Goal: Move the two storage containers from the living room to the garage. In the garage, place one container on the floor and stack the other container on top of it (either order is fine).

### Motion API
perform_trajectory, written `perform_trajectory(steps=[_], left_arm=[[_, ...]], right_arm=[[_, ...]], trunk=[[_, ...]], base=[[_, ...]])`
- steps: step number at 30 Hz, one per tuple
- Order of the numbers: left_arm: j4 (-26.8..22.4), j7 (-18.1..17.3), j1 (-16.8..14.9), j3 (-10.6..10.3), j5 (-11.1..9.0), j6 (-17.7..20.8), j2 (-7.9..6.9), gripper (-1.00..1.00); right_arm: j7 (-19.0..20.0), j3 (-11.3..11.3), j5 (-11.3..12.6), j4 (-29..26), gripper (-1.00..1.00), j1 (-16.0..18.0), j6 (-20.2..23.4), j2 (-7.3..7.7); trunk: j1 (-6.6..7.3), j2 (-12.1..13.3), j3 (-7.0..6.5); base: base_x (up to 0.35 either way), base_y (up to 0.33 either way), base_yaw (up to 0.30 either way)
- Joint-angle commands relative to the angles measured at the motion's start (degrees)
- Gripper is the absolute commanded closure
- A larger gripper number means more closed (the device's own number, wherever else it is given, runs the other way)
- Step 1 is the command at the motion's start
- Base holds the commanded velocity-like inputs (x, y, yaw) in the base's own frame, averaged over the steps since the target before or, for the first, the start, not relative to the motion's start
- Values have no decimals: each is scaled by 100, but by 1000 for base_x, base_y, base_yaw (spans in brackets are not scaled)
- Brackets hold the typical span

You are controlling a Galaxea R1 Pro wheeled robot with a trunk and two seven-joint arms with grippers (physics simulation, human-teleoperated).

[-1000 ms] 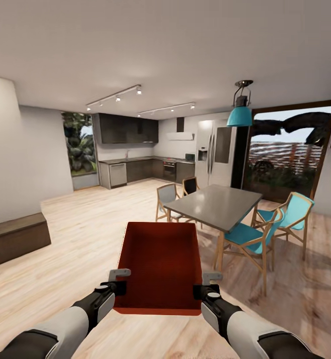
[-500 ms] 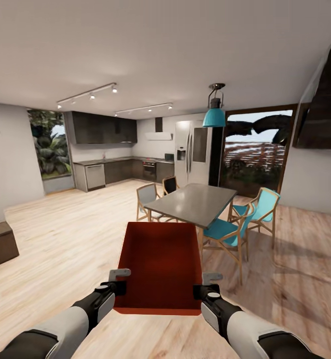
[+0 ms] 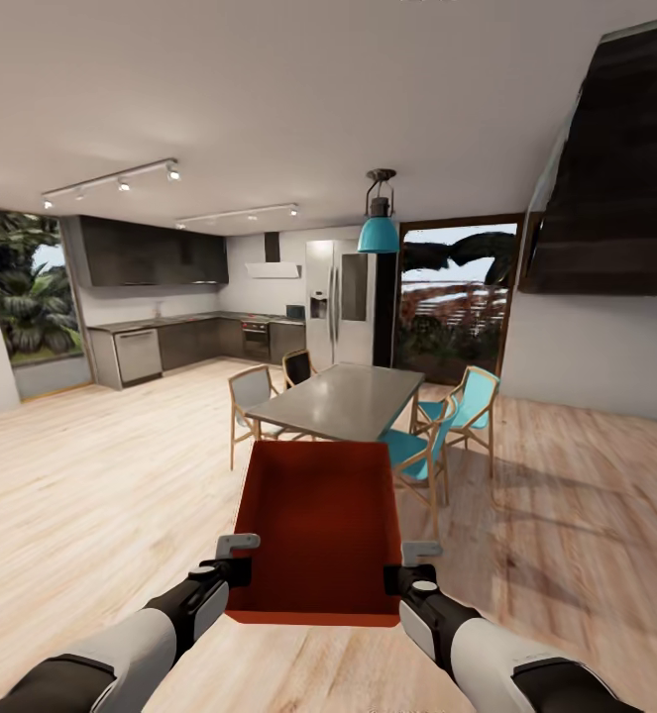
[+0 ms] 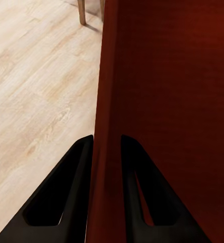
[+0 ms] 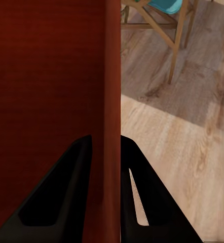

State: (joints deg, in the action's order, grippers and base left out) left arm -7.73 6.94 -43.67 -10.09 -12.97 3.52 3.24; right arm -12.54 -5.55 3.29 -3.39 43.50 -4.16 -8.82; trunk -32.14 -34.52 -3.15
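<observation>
A: Where's the storage container (image 3: 316, 530) right now?

B: Carried out in front of the robot, above the wood-plank floor (image 3: 100, 485). The left gripper (image 4: 106, 147) has one finger each side of the left wall, pinched on it; the right gripper (image 5: 105, 147) is clamped the same way on the right wall.

A: What worries you?

B: Those walls look thin and smooth, plain orange-red sheet with no lip or handle. I'd judge a hard turn or jolt could let a wall slide through the pads, or the two arms could drift apart and bow the bin. The dining table (image 3: 343, 398) and the teal chair (image 3: 412, 458) stand just ahead to the right, so a tight swing might clip them.

A: Anything about the shapes?

B: An open rectangular box, flat bottom, no lid. The table is a grey slab, the chairs have pale wooden legs, and a teal pendant lamp (image 3: 378, 229) hangs above.
</observation>
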Motion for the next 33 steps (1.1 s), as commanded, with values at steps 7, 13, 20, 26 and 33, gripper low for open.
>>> perform_trajectory(steps=[7,13,20,26,33], left_arm=[[-62,88,-1,165,84,-9,2,100],[-62,88,-1,165,84,-9,2,100],[-62,88,-1,165,84,-9,2,100],[-62,88,-1,165,84,-9,4,100],[-62,88,-1,165,84,-9,9,100]], right_arm=[[-29,10,119,31,100,0,-36,3],[-29,10,119,31,100,0,-36,-5],[-29,10,119,31,100,0,-35,-14],[-29,10,119,31,100,0,-36,-15],[-29,10,119,31,100,0,-38,-7]], trunk=[[-1,-3,1],[-1,-3,1],[-1,-3,1],[-1,-3,1],[-1,-3,1]], base=[[0,0,-289],[0,0,-289],[0,0,-289],[0,0,-289],[0,0,-289]])
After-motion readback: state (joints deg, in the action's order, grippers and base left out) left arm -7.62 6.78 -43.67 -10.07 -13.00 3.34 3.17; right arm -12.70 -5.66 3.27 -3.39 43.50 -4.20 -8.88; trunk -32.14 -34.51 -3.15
